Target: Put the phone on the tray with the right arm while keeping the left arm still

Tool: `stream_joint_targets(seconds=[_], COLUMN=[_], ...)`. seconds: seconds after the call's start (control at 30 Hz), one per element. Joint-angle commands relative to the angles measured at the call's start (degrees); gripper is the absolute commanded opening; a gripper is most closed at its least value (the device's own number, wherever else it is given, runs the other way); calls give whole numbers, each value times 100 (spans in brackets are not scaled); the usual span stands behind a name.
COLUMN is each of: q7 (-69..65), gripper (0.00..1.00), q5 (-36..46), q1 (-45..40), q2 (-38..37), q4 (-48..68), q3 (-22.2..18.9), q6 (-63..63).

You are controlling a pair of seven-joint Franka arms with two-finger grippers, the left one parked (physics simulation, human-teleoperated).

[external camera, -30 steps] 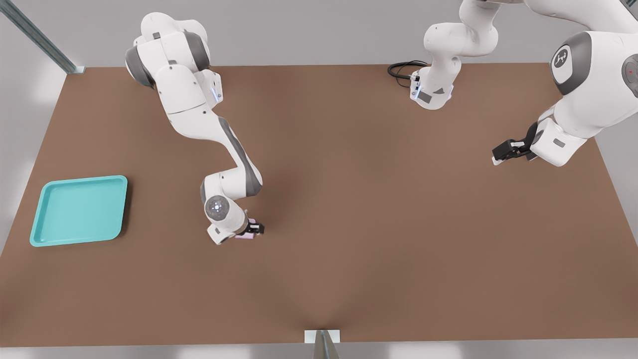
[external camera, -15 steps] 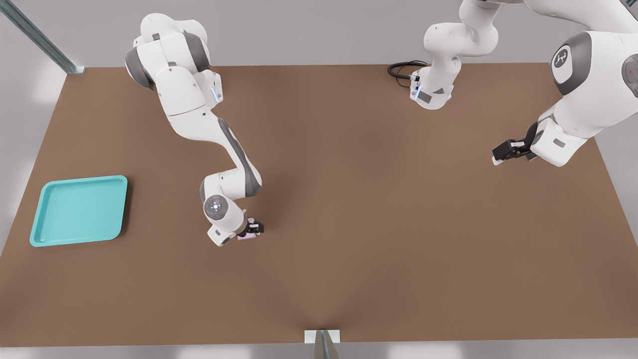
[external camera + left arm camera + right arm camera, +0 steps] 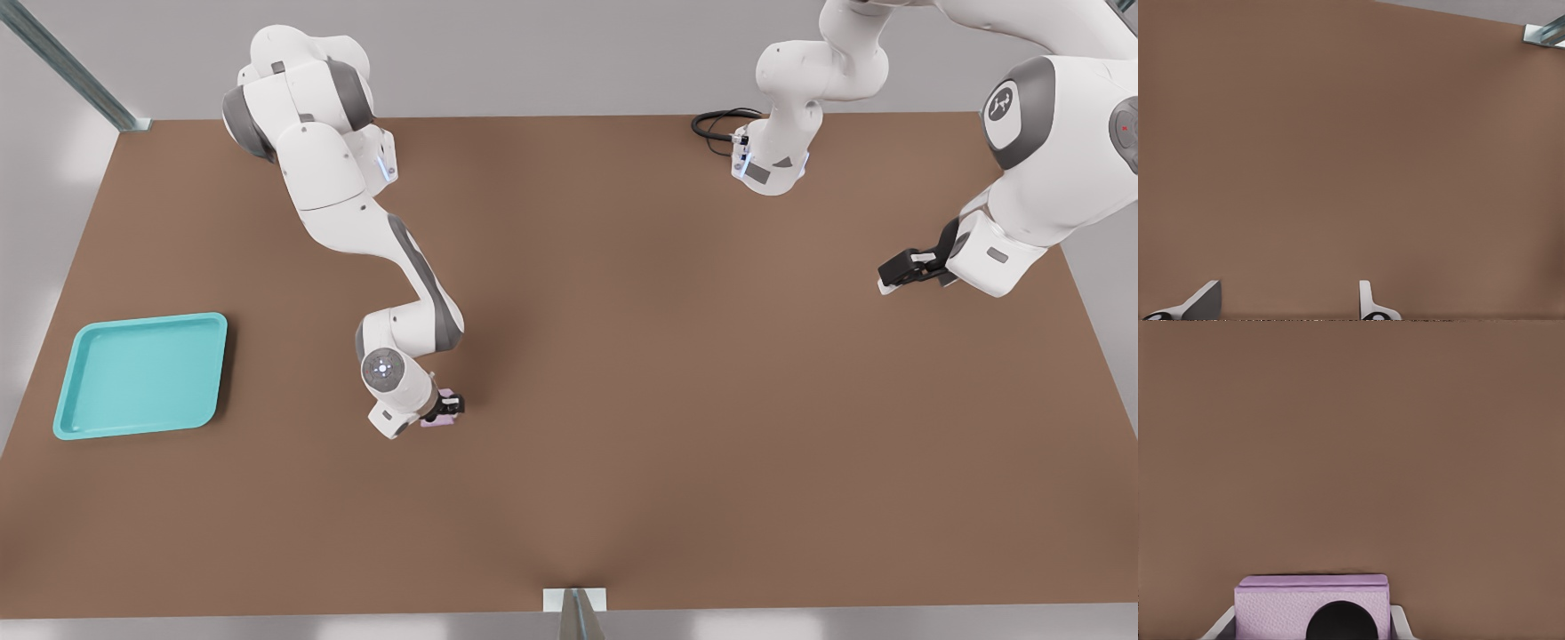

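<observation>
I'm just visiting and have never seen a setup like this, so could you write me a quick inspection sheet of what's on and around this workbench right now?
Surface: brown table, flat and plain.
Job's things: pale pink phone sits between the working tool's fingers, near the table's middle; turquoise tray lies apart at the front view's left, nothing in it.
Clutter: nothing seen.
Grippers: the right arm's tool is low at the table, fingers flanking the phone's sides and appearing closed on it.
Cables: a black looped cable by the far edge.
Surroundings: grey wall, metal rail at a far corner, small bracket at the near edge.
</observation>
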Motion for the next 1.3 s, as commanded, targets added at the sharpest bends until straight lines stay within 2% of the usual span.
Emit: stream_joint_targets(seconds=[0.0,0.2,0.3,0.4,0.47,0.57,0.63,0.7,0.83,0.87,1.0,1.03,1.07,1.1,1.13,1.17,1.2,1.23,1.27], q7=[-332,-438,-649,-1527,-2045,-3601,-4226,-4867,-5632,-5659,-5614,-5571,-5010,-3876,-3006,-2118,-1809,-1800,-1809], gripper=[78,77,77,77,77,77,77,77,77,99,100,100,100,100,100,100,100,100,100], q5=[-2,-11,-441,-512,-793,-793,-1188,-1320,-1908,-1997,-1988,-1971,-1927,-1927,-1813,-1663,-1347,-1188,-1197], q1=[0,-158,-536,-1221,-1819,-3049,-4016,-4956,-6178,-6469,-6425,-6328,-5881,-4915,-3614,-2806,-2338,-2329,-2329], q2=[-10,-343,-835,-1284,-1592,-1829,-1970,-1908,-1654,-1618,-1662,-1907,-2408,-2909,-3086,-3077,-3331,-3833,-3333], q4=[2,2,-261,-656,-973,-1237,-1298,-1316,-1246,-1211,-1044,-1008,-973,-886,44,1223,1374,986,2117], q3=[0,-8,0,97,220,440,826,1187,1512,1714,1749,1776,1793,1452,739,450,97,106,89], q6=[29,-261,-569,-578,-630,-657,-666,-657,-587,-586,-613,-630,-911,-1499,-3106,-4478,-4805,-5165,-5604])
